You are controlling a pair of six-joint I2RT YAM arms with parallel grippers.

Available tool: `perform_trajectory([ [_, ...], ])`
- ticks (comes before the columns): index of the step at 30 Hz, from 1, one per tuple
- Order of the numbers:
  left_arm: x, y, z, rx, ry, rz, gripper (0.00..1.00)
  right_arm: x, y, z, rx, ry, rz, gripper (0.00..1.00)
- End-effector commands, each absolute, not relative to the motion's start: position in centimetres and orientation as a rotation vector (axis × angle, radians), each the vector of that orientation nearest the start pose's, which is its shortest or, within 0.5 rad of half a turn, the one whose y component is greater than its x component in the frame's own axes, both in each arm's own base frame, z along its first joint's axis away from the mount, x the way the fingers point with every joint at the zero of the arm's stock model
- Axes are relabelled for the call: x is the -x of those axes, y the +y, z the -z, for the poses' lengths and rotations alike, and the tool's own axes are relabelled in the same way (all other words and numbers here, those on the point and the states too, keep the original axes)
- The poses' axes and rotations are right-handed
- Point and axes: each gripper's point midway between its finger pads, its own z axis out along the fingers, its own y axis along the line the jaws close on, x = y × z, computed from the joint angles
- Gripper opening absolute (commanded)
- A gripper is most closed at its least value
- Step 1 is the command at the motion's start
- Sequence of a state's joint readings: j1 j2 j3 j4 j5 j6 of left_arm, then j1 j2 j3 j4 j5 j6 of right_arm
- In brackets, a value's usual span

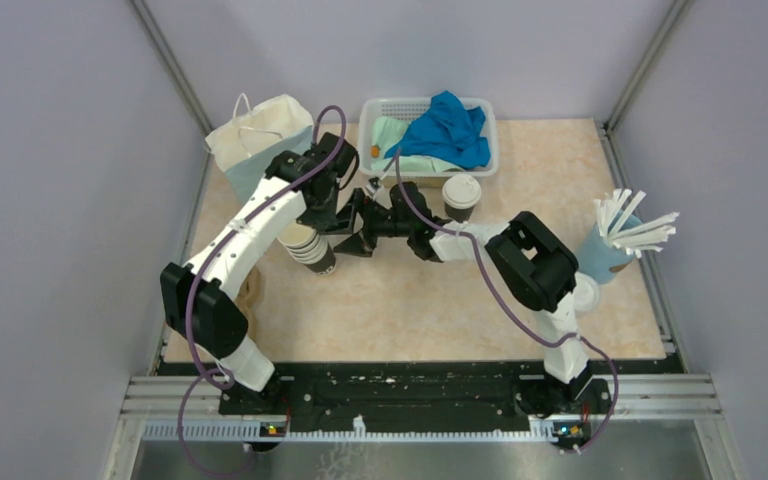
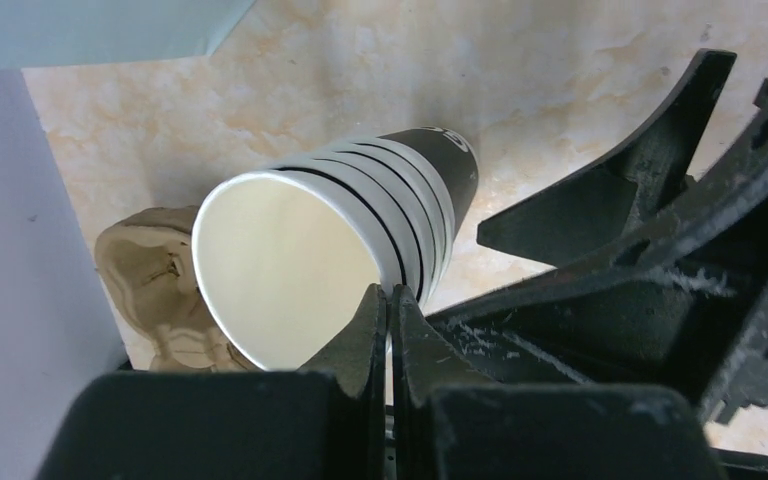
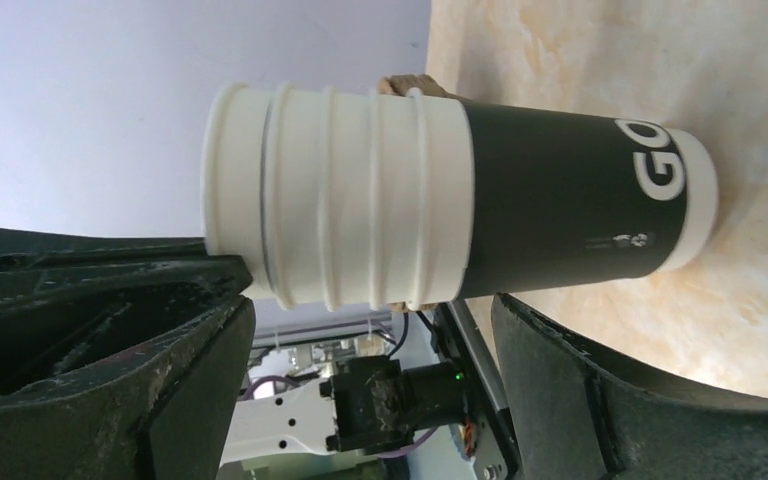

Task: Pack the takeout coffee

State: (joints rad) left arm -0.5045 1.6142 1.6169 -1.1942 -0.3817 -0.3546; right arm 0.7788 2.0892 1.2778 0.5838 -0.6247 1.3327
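The left gripper (image 2: 390,303) is clamping tight on the rim of the stack of cups (image 2: 290,270), pinching the top cup's wall between its fingers and holding the nested pile tilted above the table (image 1: 410,310), well over on the left side. The right gripper (image 3: 370,298) is coming in from the other side with its jaws standing wide, one by the stack's white rims and the other by its dark bottom cup; whether they are touching it cannot be told, and it has hold of nothing. It looks like the two arms are setting up to pull a single cup off the pile. Progress-wise, this is looking early: one lidded cup (image 1: 461,195) is standing by itself toward the back of the table, and a loose lid (image 1: 585,293) is lying beside the right arm, waiting for a cup. The pulp tray (image 2: 150,280) is sitting below the stack, and what shows of it is holding no cup. The paper bag (image 1: 260,135) is standing at the back left. Separating, lidding and loading are all looking like work to come.
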Motion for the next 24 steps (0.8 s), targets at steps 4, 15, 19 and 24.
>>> perform_trajectory([
  [4, -32.0, -12.1, -20.7, -0.086, 2.611, -0.235, 0.0, -29.2, 50.0, -17.2, 0.011, 2.234, -1.935, 0.88],
  [15, -32.3, -12.3, -21.5, -0.101, 2.601, -0.259, 0.0, -29.7, 50.4, -13.7, -0.018, 2.361, -1.803, 0.83],
  [19, -32.2, -11.8, -21.9, -0.108, 2.592, -0.289, 0.0, -29.8, 50.4, -13.4, -0.016, 2.366, -1.8, 0.83],
  [24, -32.1, -11.3, -23.2, -0.105, 2.576, -0.33, 0.0, -29.9, 50.4, -13.4, -0.016, 2.376, -1.777, 0.83],
])
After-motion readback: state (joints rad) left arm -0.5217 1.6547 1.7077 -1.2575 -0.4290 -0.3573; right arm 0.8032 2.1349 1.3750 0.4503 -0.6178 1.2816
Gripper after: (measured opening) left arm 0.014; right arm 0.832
